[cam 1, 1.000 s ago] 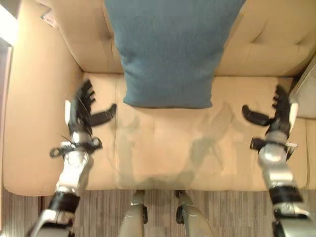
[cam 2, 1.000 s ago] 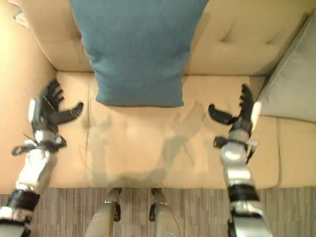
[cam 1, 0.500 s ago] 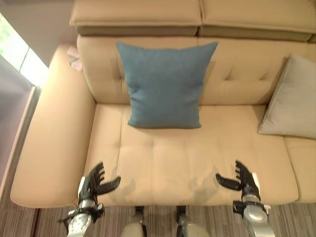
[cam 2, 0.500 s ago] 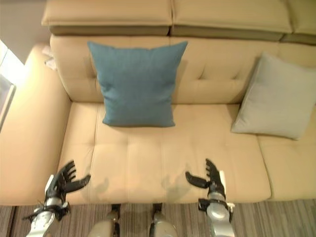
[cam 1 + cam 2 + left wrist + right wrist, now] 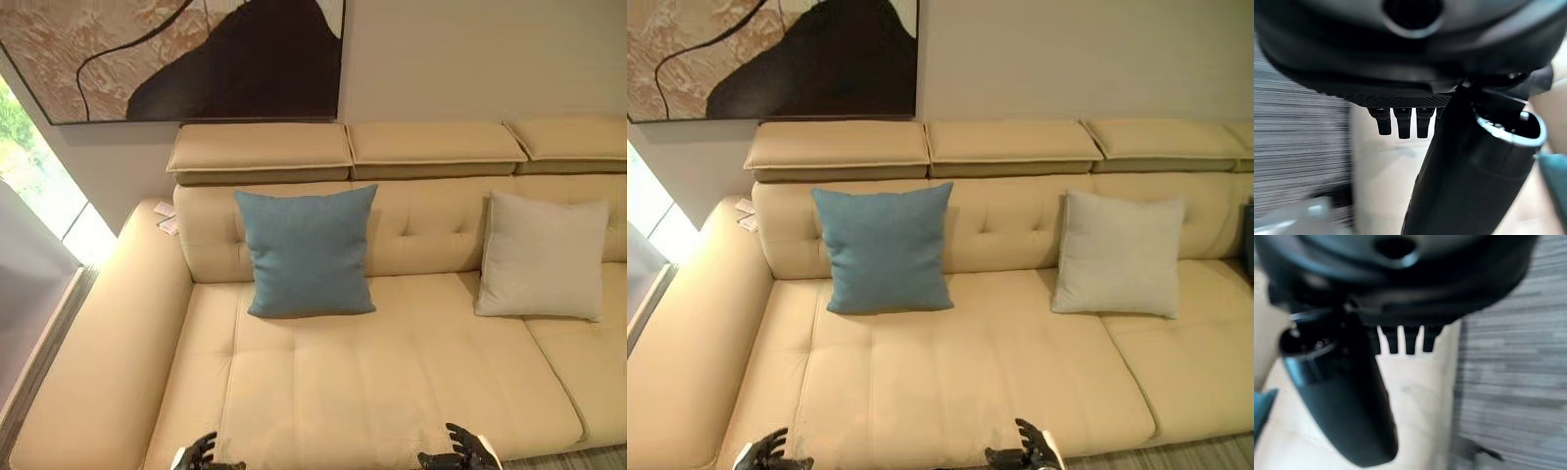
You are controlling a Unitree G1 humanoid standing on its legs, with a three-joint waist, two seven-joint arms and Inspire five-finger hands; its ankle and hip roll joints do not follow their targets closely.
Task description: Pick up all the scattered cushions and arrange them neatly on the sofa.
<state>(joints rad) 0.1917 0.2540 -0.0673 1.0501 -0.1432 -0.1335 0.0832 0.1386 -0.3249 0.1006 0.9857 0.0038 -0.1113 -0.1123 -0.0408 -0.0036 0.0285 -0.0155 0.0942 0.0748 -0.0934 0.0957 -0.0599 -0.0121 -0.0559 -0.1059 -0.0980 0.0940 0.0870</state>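
Observation:
A blue cushion [image 5: 308, 253] leans upright against the backrest of the cream sofa [image 5: 392, 382], left of its middle. A light grey cushion [image 5: 544, 257] leans against the backrest further right. My left hand [image 5: 199, 457] and my right hand [image 5: 458, 453] show at the lower edge, over the seat's front edge, both open and holding nothing. In the wrist views the left hand [image 5: 1459, 161] and the right hand [image 5: 1342, 396] have straight fingers and an outstretched thumb, with bare seat past them.
A large abstract painting [image 5: 186, 54] hangs on the wall above the sofa. The sofa's wide left armrest [image 5: 93, 352] lies beside a bright window [image 5: 39, 176]. Some small papers [image 5: 165, 217] lie at the armrest's back corner. Striped flooring [image 5: 1513, 382] shows beside the seat.
The camera has tilted up and drawn back, so more of the sofa, the wall and part of the painting now show. Both hands have dropped towards the lower edge, still open and empty.

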